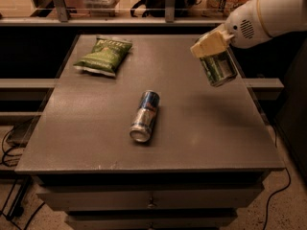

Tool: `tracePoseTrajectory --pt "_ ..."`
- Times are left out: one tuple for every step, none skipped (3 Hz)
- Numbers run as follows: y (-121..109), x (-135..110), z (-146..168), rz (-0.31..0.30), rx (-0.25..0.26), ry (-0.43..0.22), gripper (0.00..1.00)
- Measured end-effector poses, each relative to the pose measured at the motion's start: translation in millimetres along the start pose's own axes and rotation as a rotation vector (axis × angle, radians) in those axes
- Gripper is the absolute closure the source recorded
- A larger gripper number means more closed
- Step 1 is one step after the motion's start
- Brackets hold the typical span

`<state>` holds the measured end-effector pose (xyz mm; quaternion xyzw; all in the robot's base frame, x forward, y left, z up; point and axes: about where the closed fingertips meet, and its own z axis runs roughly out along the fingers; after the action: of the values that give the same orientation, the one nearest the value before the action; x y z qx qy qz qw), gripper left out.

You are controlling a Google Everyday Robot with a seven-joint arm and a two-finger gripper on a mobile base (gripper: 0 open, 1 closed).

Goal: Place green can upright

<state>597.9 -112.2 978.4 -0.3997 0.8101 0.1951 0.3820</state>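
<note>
The green can (218,68) is held in the air above the table's right side, tilted, with its silver end pointing down and to the right. My gripper (209,45) is shut on the can's upper end; its tan fingers (206,43) clasp it. The white arm comes in from the upper right. The can does not touch the table.
A blue-and-silver can (145,116) lies on its side in the middle of the grey table (96,128). A green chip bag (104,55) lies at the back left. A shelf with rails runs behind the table. Drawers are below the front edge.
</note>
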Motion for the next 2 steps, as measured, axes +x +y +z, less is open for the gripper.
tracePoseTrajectory --pt "31.3 -15.6 -16.2 -0.122 -0.093 -0.143 1.0" --pt "44.4 -19.8 -16.0 -0.223 -0.117 -0.157 1.0"
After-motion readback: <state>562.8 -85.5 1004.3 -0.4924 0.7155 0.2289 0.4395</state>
